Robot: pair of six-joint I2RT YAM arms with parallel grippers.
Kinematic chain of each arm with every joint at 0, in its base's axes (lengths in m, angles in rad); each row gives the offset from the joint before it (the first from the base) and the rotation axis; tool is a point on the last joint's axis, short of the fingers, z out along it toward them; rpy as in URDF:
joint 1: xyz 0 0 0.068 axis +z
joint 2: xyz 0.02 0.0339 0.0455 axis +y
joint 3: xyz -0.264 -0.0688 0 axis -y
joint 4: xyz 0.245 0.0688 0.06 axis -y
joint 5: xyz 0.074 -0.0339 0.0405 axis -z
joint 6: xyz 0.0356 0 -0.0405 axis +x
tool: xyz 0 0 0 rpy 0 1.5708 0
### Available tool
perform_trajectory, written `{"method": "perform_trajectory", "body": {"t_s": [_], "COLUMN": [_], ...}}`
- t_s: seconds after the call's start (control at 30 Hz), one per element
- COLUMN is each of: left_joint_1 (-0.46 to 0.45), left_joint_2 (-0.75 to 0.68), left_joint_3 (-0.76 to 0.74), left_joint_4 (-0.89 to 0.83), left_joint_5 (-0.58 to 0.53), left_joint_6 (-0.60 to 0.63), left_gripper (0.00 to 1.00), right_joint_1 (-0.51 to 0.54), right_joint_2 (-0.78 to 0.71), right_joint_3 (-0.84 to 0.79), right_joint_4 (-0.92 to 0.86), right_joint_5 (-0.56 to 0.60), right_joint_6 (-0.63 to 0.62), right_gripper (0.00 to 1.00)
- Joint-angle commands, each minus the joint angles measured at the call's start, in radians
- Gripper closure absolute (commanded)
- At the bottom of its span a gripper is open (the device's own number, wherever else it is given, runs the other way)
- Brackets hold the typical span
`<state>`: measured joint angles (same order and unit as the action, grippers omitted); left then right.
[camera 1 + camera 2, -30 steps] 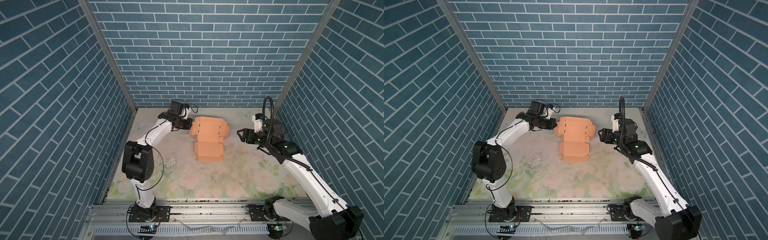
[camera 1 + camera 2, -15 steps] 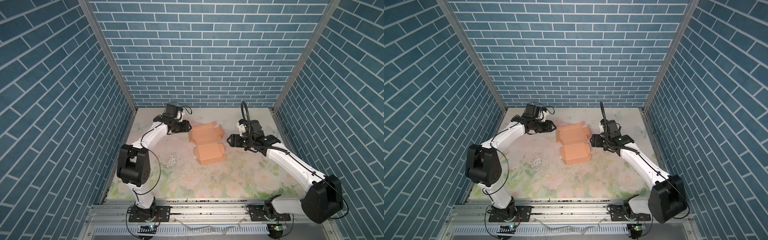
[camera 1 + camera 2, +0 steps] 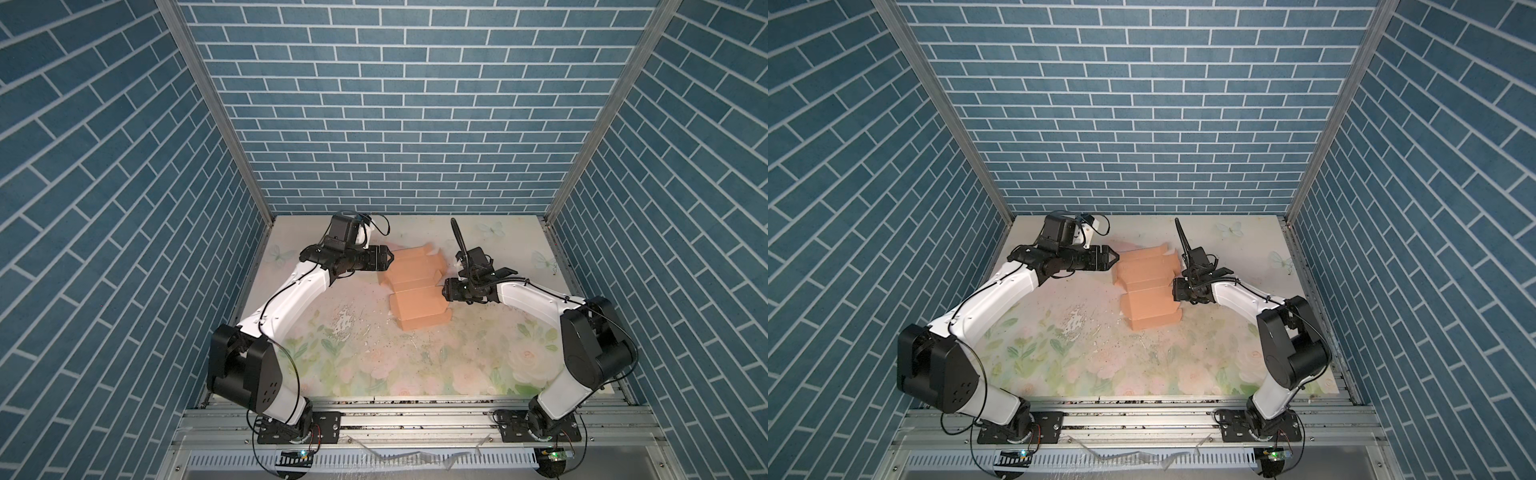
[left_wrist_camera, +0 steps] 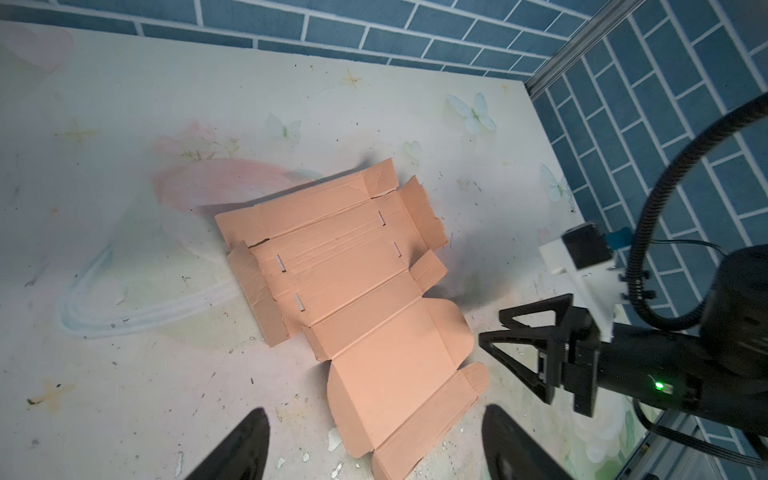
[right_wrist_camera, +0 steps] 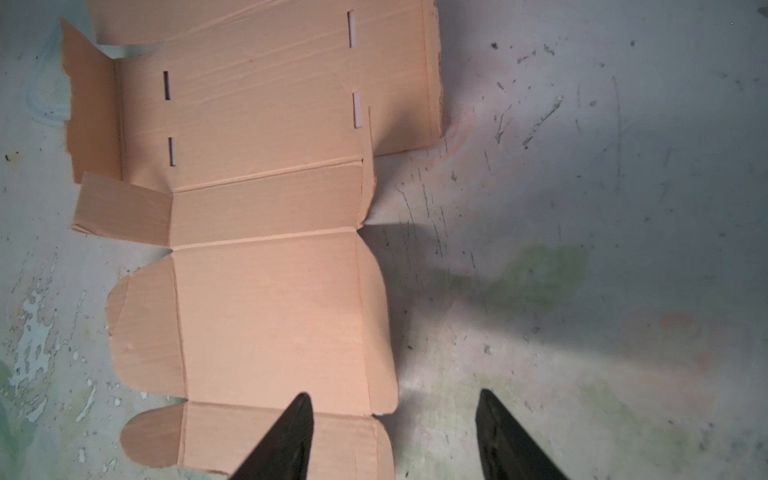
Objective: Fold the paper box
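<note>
Currently, left end effector (image 3: pixel 389 259) and right end effector (image 4: pixel 493 326), both wide, flank the unfolded paper box (image 3: pixel 415 291).

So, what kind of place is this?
Probably a robot test booth: left arm and right arm bolted to a metal rail, brick-printed wall panels, a flowered table with a paper box.

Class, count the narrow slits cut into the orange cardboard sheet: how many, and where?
4. All are in one panel of the paper box: two slits beside one side flap, two beside the opposite flap. None appears hidden.
</note>
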<state>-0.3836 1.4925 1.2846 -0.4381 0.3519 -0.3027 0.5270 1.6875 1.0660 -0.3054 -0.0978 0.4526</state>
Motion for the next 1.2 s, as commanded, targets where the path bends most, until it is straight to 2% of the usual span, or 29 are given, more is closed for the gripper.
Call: {"method": "perform_trajectory", "body": {"t_s": [0.0,0.13,0.17,0.23,0.53,0.67,0.73,0.8,0.97,1.17], "left_joint_1": [-0.014,-0.030,-0.032,-0.032,-0.031,-0.019,-0.016,-0.014,-0.016,-0.021], "left_joint_2": [-0.037,-0.062,-0.064,-0.066,-0.105,-0.088,-0.087,-0.085,-0.051,-0.006], "left_joint_3": [-0.059,-0.131,-0.134,-0.117,-0.150,-0.108,-0.105,-0.105,-0.093,-0.104], "left_joint_4": [0.062,0.114,0.117,0.106,0.136,0.075,0.075,0.075,0.068,0.097], "left_joint_5": [-0.021,-0.038,-0.044,-0.036,-0.203,-0.261,-0.262,-0.253,-0.205,-0.163], "left_joint_6": [0.055,0.075,0.070,0.075,0.046,0.038,0.036,0.033,0.018,-0.018], "left_gripper": [0.09,0.08,0.01,0.00,0.01,0.01,0.01,0.02,0.05,0.06], "right_joint_1": [0.002,0.009,0.011,0.014,0.029,0.035,0.036,0.040,0.055,0.100], "right_joint_2": [0.037,0.063,0.068,0.079,0.136,0.135,0.128,0.113,0.030,-0.102], "right_joint_3": [-0.001,-0.014,-0.013,-0.009,-0.006,-0.015,-0.029,-0.048,-0.137,-0.275], "right_joint_4": [0.079,0.124,0.126,0.127,0.157,0.165,0.166,0.168,0.176,0.208], "right_joint_5": [-0.014,-0.012,-0.009,-0.004,-0.013,-0.005,-0.001,0.000,0.048,0.082], "right_joint_6": [0.046,0.068,0.070,0.070,0.083,0.082,0.080,0.081,0.103,0.166], "right_gripper": [0.40,0.49,0.51,0.54,0.64,0.77,0.88,0.93,0.97,0.97]}}
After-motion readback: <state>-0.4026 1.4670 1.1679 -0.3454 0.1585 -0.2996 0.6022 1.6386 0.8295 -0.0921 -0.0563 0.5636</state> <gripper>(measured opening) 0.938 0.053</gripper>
